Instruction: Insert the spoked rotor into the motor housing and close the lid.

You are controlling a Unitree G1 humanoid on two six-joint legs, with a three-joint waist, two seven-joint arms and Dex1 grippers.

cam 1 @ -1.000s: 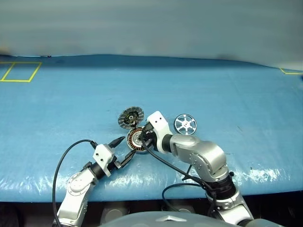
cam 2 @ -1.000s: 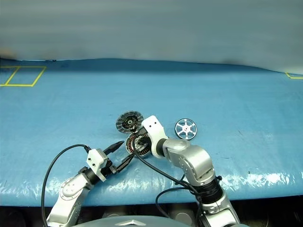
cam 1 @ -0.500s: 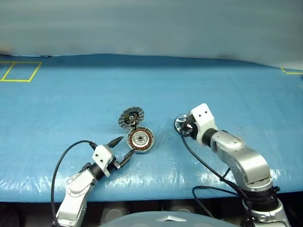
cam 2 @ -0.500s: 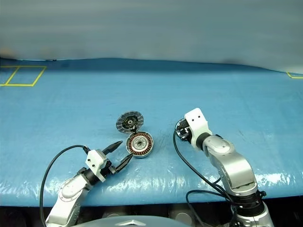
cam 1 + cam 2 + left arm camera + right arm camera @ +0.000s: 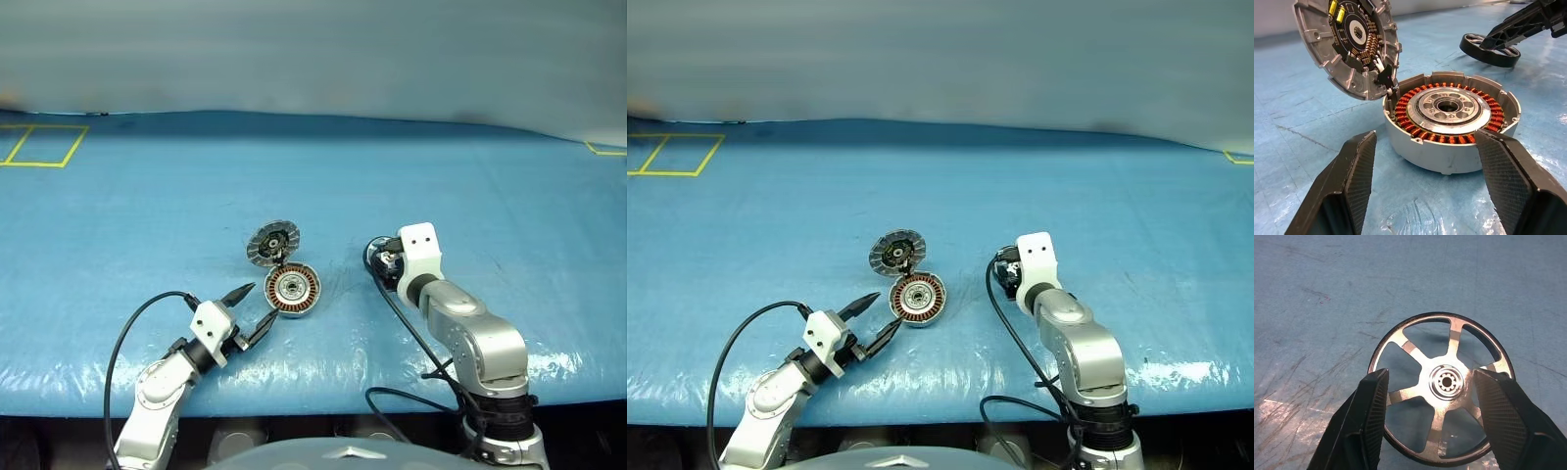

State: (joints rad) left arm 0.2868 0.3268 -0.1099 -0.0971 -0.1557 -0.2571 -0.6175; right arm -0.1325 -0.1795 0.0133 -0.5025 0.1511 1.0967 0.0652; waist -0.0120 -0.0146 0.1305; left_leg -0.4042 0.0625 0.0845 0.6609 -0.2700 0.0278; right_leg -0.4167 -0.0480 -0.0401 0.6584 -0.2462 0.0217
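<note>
The motor housing [image 5: 292, 290] lies open on the blue table, with copper windings around a silver hub [image 5: 1448, 104]. Its lid [image 5: 272, 242] stands tilted up on the far side, joined at the housing's edge, segmented inner face showing [image 5: 1347, 41]. The spoked rotor [image 5: 1442, 382] lies flat to the right of the housing, dark rim around silvery spokes. My right gripper [image 5: 1430, 374] is open above it, one finger on each side of the hub. My left gripper [image 5: 1427, 137] is open, level, just short of the housing's near side and holding nothing.
A blue plastic sheet [image 5: 147, 215] covers the table. Yellow tape marks sit at the far left [image 5: 39, 147] and far right [image 5: 602, 148]. The table's front edge [image 5: 323, 387] runs close under both arms. Black cables hang from each wrist.
My right gripper has swung from the housing to the right, over the rotor, and has opened. The left gripper, housing and lid have stayed put.
</note>
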